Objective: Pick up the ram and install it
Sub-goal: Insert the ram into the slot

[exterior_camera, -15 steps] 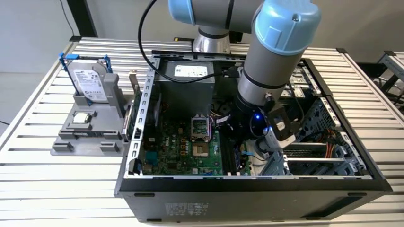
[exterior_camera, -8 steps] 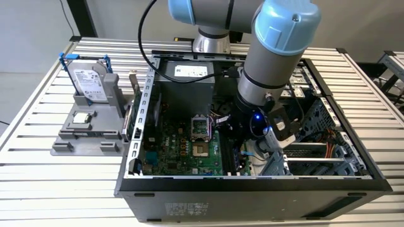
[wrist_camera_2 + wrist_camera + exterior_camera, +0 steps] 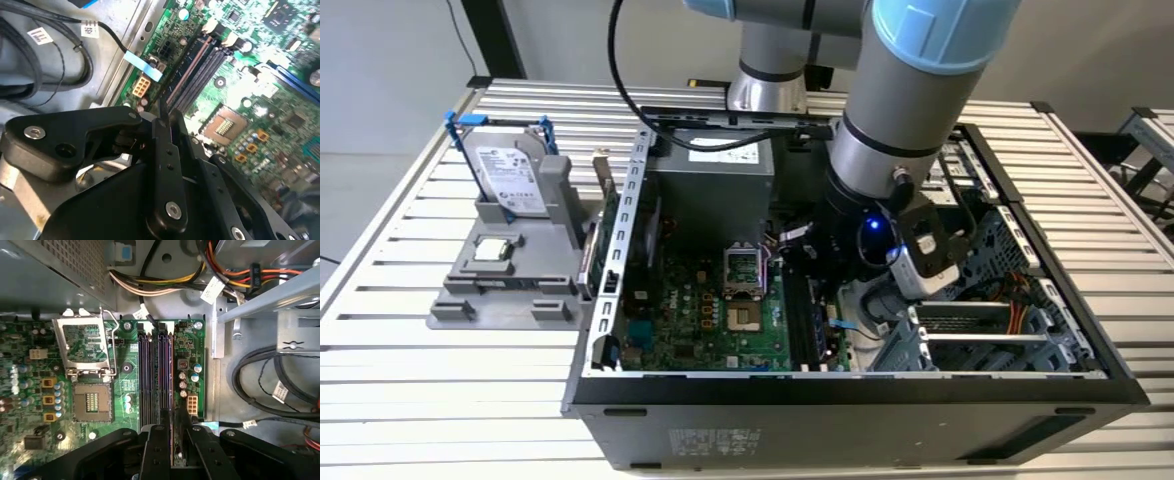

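Black fingers (image 3: pixel 159 437) of the gripper (image 3: pixel 172 445) sit closest to the lens in both wrist views, pressed against a thin upright board between them, judged to be the ram (image 3: pixel 176 437), seen edge-on. It already stands in one of the dark memory slots (image 3: pixel 155 372) of the green motherboard (image 3: pixel 125 375), its length parallel to them. From the exterior view's left to right: a grey holder (image 3: pixel 507 270) on the slatted surface (image 3: pixel 400 350) carries a silver hard drive (image 3: pixel 507 175) standing upright and a small square chip (image 3: pixel 491 250) lying flat, well apart from the work; then the open computer case (image 3: pixel 854 400) lies on its side, exposing the motherboard; then the arm (image 3: pixel 907 110) reaches down inside the case, over the slots. An open processor socket (image 3: pixel 85 345) lies beside the slots.
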